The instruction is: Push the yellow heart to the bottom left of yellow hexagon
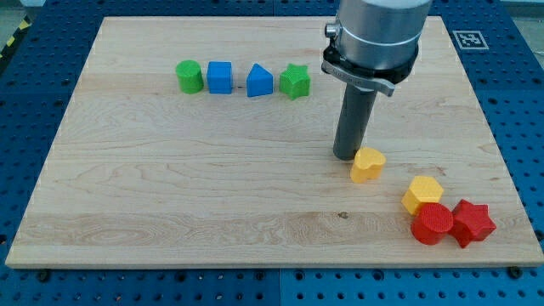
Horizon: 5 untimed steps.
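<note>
The yellow heart lies on the wooden board at the view's right of centre. The yellow hexagon lies below and to the right of it, a short gap apart. My tip stands on the board just at the heart's upper left edge, touching or nearly touching it. The rod rises from there into the grey arm body at the view's top.
A red cylinder and a red star sit right below the hexagon, touching it. A row at the upper left holds a green cylinder, a blue cube, a blue triangular block and a green star.
</note>
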Each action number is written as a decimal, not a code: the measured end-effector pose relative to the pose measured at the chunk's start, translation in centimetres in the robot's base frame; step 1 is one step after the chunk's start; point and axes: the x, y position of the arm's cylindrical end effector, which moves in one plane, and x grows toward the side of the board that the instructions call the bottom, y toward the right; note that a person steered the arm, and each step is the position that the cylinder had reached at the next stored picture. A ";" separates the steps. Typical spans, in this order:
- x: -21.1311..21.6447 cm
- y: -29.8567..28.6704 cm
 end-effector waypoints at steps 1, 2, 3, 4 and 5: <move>1.5 0.5; 2.2 1.0; 1.0 0.7; 0.8 1.5; 2.1 3.7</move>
